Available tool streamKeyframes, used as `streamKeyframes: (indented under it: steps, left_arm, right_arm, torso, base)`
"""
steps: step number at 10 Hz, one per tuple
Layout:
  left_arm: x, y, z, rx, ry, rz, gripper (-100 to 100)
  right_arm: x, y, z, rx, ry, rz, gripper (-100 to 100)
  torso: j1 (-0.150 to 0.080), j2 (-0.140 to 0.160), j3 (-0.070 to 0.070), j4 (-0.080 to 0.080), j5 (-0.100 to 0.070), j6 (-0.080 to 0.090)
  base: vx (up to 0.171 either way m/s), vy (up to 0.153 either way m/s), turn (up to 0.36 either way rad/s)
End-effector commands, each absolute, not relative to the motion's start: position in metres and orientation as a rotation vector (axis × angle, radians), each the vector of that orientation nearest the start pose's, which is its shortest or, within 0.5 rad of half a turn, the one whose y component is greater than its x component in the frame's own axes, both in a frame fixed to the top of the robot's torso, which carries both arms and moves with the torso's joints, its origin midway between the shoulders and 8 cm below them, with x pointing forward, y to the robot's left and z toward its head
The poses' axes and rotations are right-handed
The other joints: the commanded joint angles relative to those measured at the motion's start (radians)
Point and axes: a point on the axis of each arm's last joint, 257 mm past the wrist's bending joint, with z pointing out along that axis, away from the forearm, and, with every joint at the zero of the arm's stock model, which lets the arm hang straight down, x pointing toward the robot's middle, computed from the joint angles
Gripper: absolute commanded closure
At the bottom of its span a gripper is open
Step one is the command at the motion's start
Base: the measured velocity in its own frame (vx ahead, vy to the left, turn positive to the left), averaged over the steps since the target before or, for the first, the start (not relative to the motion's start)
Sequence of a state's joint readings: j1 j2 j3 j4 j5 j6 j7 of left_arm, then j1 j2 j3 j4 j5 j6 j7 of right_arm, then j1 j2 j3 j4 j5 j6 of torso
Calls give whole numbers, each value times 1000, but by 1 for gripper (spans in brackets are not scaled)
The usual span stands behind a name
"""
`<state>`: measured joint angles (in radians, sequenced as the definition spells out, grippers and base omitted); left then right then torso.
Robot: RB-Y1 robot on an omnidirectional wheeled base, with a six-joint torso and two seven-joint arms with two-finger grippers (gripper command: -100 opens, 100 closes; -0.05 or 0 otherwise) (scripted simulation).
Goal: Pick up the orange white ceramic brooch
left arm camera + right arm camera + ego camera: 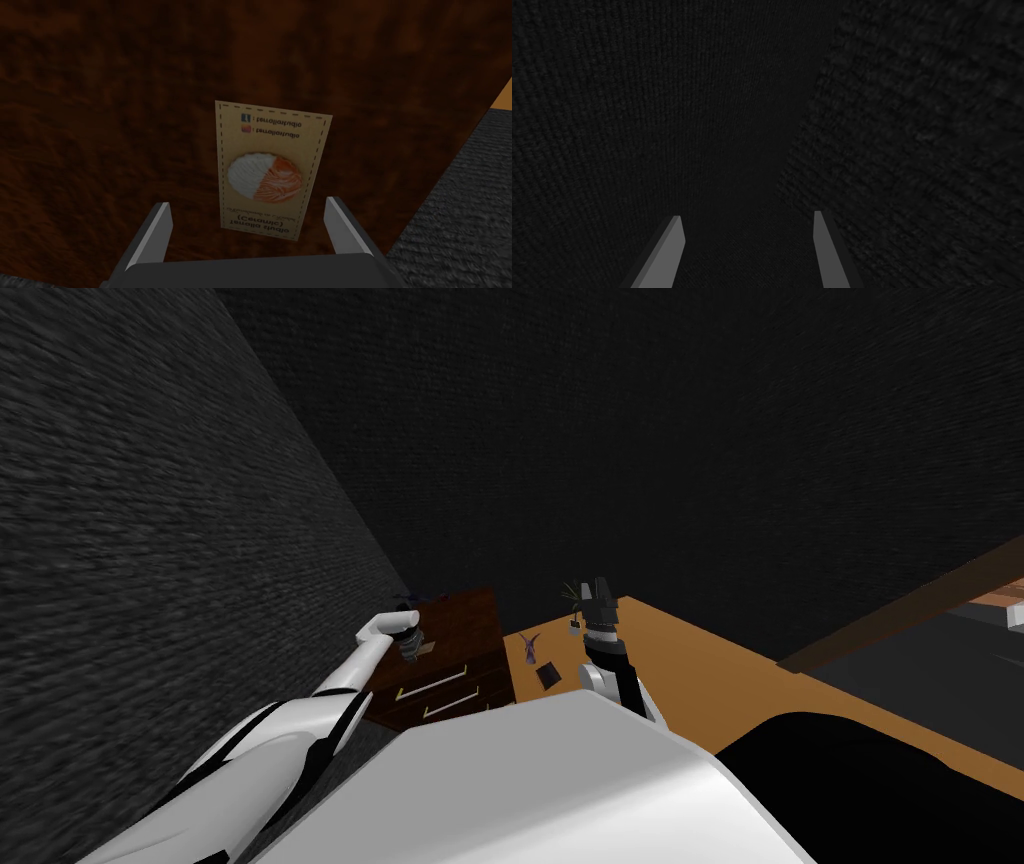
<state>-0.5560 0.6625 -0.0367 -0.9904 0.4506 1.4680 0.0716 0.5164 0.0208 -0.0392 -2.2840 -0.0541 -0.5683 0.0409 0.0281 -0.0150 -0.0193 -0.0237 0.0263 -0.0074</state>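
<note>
Brooch (264,177) on card (272,120) atop dresser (100,125); my left end effector (247,202) wide open, empty, above. Risk: thin card slides, grip misses.

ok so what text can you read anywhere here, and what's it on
All on the tan card holding the brooch, seen upside down:
"terraliastudio", beside a blue icon
"terraliastudio", beside an orange icon
"(Ceramic)"
"terralia studio"
Cursive line between the brooch and "(Ceramic)": too blurred to read.
</note>
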Motion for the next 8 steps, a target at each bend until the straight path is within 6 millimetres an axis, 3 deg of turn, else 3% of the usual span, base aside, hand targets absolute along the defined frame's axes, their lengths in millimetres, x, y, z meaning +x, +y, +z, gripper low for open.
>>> streamKeyframes:
  steps: [1,5,6,7,8]
  left_arm:
    - [447,473,-351,-2258,1844,51,100]
    - [449,473,-350,-2254,1841,45,100]
    - [449,473,-350,-2253,1841,44,0]
    - [449,473,-349,-2253,1841,43,100]
    - [449,473,-349,-2253,1840,43,0]
  right_arm:
    - [326,-300,34,638,528,1262,0]
    - [326,-300,34,638,528,1262,0]
    - [326,-300,34,638,528,1262,0]
    - [326,-300,34,638,528,1262,0]
    - [326,-300,34,638,528,1262,0]
  torso:
    - [0,0,0,0,0,0]
    - [5,-3,-3,-2,2,0]
    - [5,-4,-3,-3,2,0]
    - [5,-4,-3,-3,2,0]
    - [5,-4,-3,-3,2,0]
  base:
    - [-4,-9,0]
    - [0,0,0]
    - [0,0,0]
    - [0,0,0]
    - [0,0,0]
